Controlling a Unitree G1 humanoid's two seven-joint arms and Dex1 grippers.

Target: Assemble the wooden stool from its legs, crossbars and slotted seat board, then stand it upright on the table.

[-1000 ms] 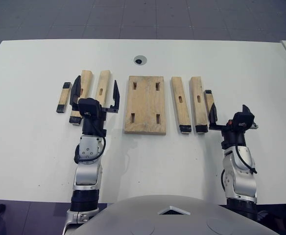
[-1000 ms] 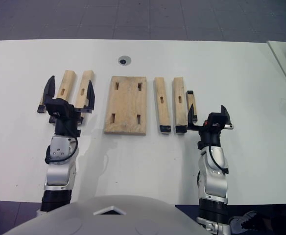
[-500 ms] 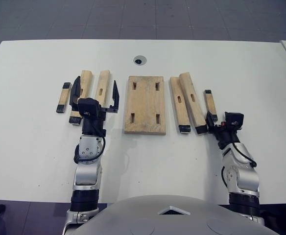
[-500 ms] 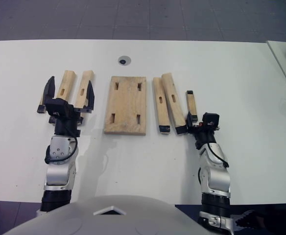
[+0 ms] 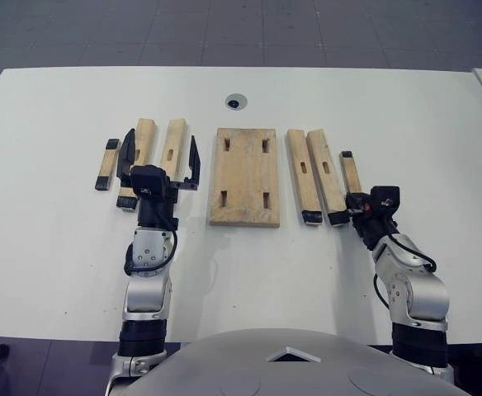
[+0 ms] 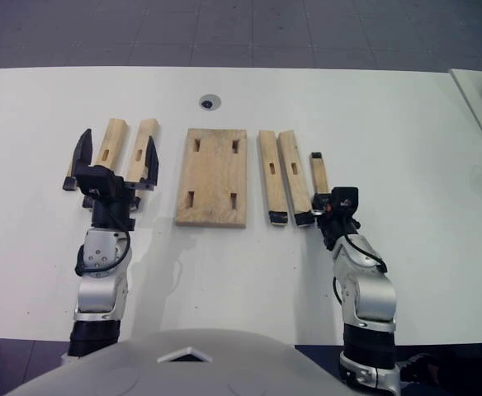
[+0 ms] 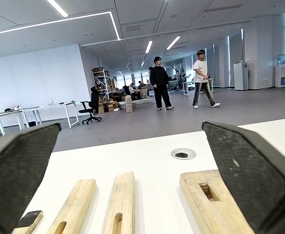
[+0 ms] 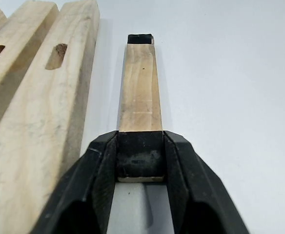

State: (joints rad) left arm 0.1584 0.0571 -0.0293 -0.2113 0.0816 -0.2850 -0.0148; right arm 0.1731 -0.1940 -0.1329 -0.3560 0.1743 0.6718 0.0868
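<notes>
Jaws of right gripper [image 8: 140, 148] clamp crossbar [image 8: 138, 87]; left gripper [image 5: 162, 150] wide

Counter [image 5: 59, 247]: plain white, with one grey round grommet [image 5: 236, 101], dark at centre.
Seat board [image 5: 244, 177]: pale raw wood, faint grain, four dark slots.
Left legs [image 5: 173, 148] and right legs [image 5: 303, 175]: same pale wood, one dark slot each. The right pair has black caps at the near ends.
Left crossbar [image 5: 106, 163] and right crossbar [image 8: 139, 90]: pale wood, black at both ends.
Left pincer [image 5: 163, 136] and right pincer [image 8: 140, 140]: matte black.
Floor [image 5: 224, 33]: grey tiles.
</notes>
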